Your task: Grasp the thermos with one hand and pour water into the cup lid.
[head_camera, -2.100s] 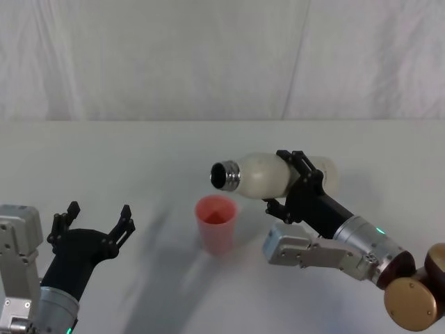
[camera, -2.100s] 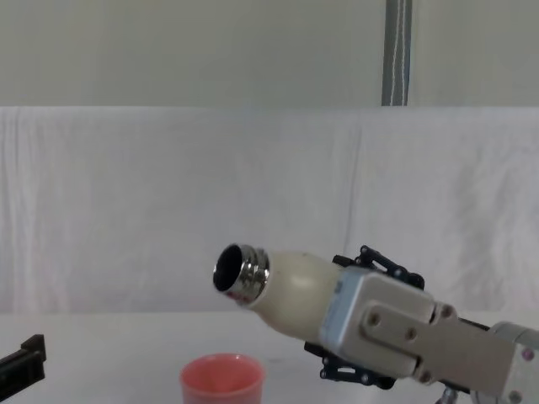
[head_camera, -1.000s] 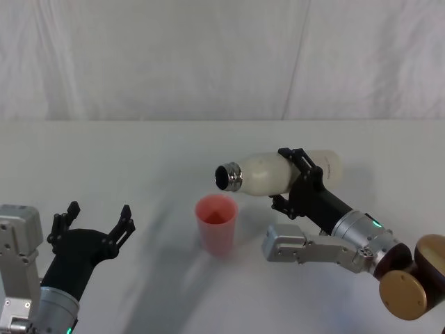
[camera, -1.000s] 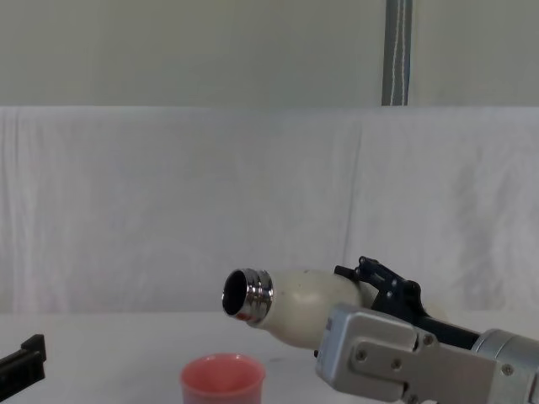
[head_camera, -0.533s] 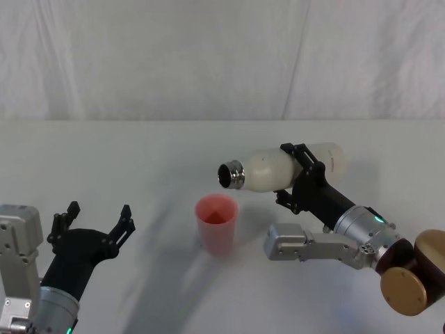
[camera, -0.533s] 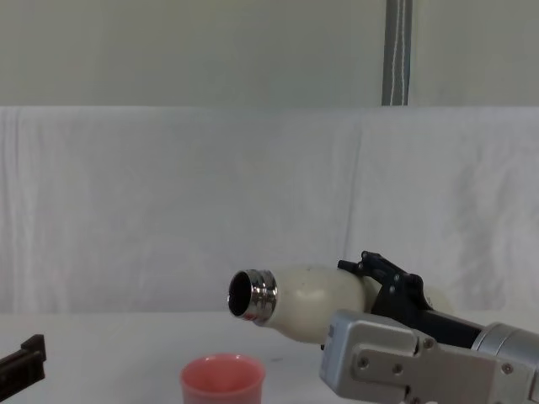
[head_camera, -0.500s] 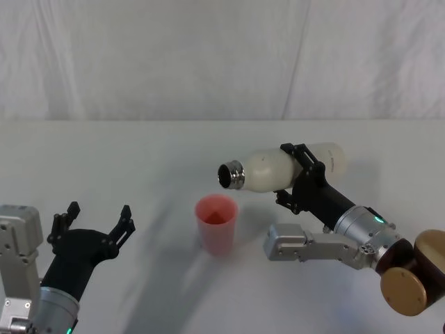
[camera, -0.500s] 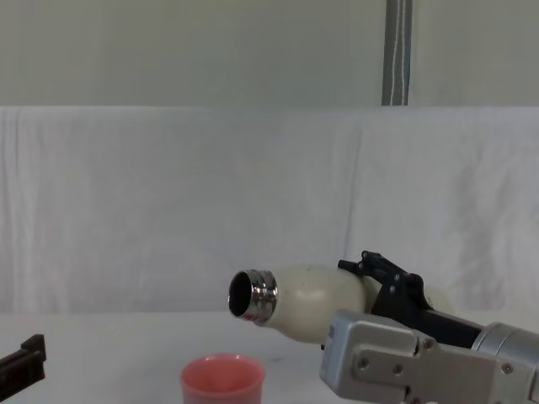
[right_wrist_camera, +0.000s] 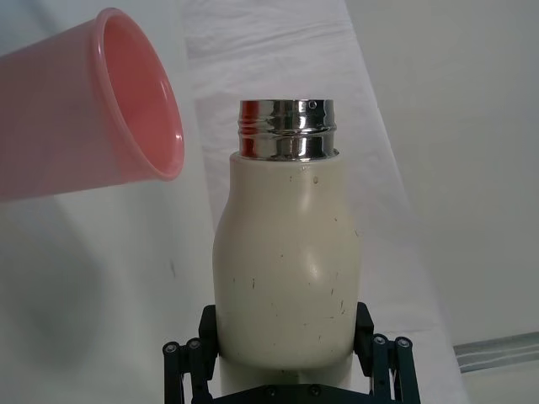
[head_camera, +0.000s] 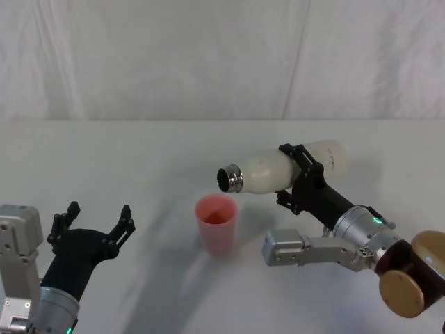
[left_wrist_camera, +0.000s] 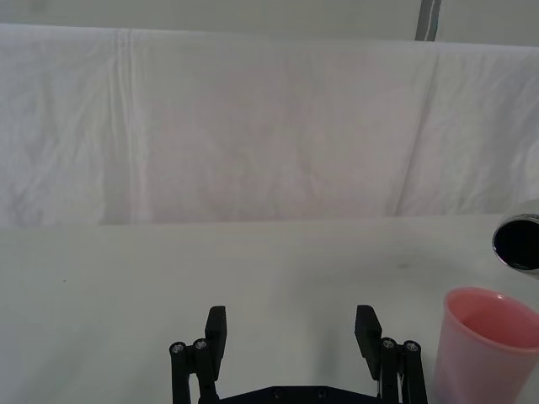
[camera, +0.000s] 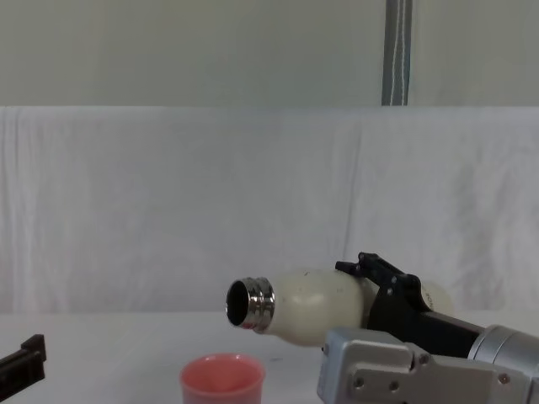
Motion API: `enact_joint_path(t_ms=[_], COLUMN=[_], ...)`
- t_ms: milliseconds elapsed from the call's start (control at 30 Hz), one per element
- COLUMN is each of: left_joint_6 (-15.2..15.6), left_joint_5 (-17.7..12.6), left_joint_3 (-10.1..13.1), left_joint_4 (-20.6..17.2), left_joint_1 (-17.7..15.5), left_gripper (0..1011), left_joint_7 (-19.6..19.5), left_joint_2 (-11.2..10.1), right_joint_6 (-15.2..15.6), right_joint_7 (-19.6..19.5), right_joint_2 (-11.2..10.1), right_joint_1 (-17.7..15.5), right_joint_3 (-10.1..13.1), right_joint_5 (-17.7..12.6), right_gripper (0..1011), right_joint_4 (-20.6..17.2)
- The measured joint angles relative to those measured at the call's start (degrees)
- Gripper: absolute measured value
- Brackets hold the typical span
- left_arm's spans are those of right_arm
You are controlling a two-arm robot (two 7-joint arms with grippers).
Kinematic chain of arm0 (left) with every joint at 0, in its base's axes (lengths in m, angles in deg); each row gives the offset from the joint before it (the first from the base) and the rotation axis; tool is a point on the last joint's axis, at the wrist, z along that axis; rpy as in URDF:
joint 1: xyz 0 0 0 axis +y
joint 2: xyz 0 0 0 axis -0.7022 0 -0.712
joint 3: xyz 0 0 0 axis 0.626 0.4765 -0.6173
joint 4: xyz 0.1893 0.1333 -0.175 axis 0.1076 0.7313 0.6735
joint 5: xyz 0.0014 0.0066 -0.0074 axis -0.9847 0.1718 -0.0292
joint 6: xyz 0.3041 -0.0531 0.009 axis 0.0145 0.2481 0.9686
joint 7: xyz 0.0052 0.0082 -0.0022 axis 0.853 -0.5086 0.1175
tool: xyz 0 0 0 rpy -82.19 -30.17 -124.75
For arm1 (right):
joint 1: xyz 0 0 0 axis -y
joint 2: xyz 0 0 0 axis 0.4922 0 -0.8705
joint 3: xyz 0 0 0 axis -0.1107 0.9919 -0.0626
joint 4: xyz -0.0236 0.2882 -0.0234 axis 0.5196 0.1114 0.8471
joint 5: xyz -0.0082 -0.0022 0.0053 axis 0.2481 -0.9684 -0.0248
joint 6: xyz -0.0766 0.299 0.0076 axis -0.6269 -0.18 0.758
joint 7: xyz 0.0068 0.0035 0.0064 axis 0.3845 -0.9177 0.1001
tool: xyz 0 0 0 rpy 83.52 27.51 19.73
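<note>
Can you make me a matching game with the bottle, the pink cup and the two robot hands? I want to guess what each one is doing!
Things:
1. thermos
2. cup lid
3. left gripper
4. right gripper

States:
A. open, holding nothing
B. standing upright on the table
C. tipped on its side, up in the air
D. clamped around the bottle

Pairs: 1-C, 2-B, 3-A, 4-D

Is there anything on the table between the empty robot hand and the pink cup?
No. In the head view, only bare white table lies between the open left gripper and the cup lid.
</note>
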Motion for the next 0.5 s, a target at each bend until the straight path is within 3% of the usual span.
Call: enact_joint_path(t_ms=[500], left_joint_6=[0.0], left_joint_5=[0.0], left_joint_3=[0.0], left_joint_4=[0.0], left_joint_1=[0.0], left_gripper=[1001], left_joint_7=[0.0], left_joint_2=[0.0], right_joint_6=[-0.1], right_joint_7=[-1.6], right_joint_2=[-0.2], right_joint_1=[0.6], right_joint_3=[-0.7], right_joint_5=[1.3], right_gripper=[959], right_joint_4=[0.8])
